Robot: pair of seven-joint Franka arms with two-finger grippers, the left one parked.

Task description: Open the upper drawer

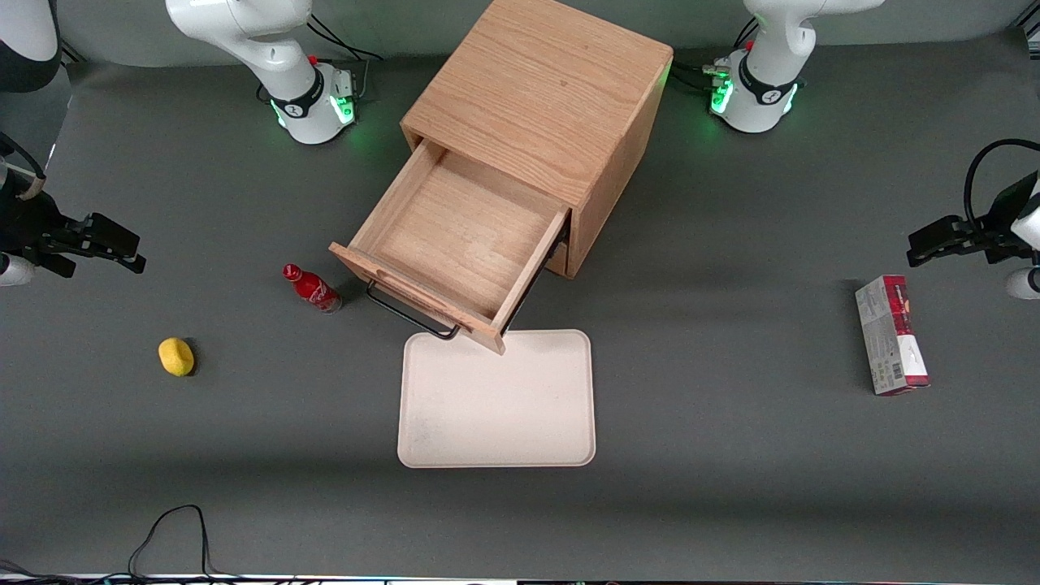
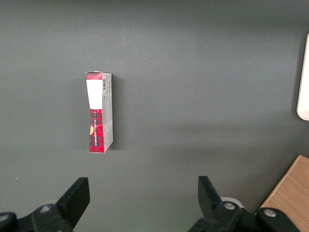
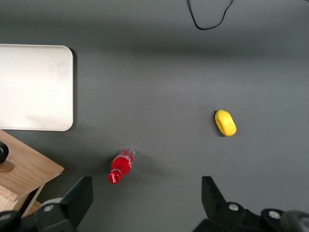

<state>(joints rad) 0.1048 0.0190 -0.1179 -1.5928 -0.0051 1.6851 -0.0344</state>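
Light oak upper drawer point(image 1: 463, 244) w/ long thin black bar handle point(image 1: 410, 315): pulled well out of oak wood-grain cabinet point(image 1: 540, 106), inside bare, nothing in it. Drawer front pointing approx 7 o'clock in front view, front corner overhanging rim of cream rectangular plastic tray point(image 1: 497, 402). Tray flat on dark grey bench point(image 1: 731, 455), nearer front camera than cabinet, at approx 6 o'clock from drawer.

Right arm's black two-finger claw point(image 1: 134, 253): up at working arm's end of bench, at approx 9 o'clock from drawer, well apart from handle. Fingers spread apart, nothing between them, confirmed in right wrist view, claw point(image 3: 147, 195) w/ bare bench in the gap.

Small red bottle w/ red cap point(image 1: 312, 289): just beside drawer front, at approx 9 o'clock from handle, standing. Seen also from right wrist cam point(image 3: 120, 166), near drawer corner point(image 3: 29, 169).

Yellow rounded lemon-like object point(image 1: 176, 357): on bench, at approx 8 o'clock from bottle, nearer front camera, well apart from it; also in right wrist view point(image 3: 225, 123).

Red-and-grey cardboard box point(image 1: 891, 335): standing on its long narrow side toward parked arm's end of bench, well apart from tray; visible in left wrist view too point(image 2: 99, 112).

Thin black cable point(image 1: 175, 528): looped on bench near front-camera edge.
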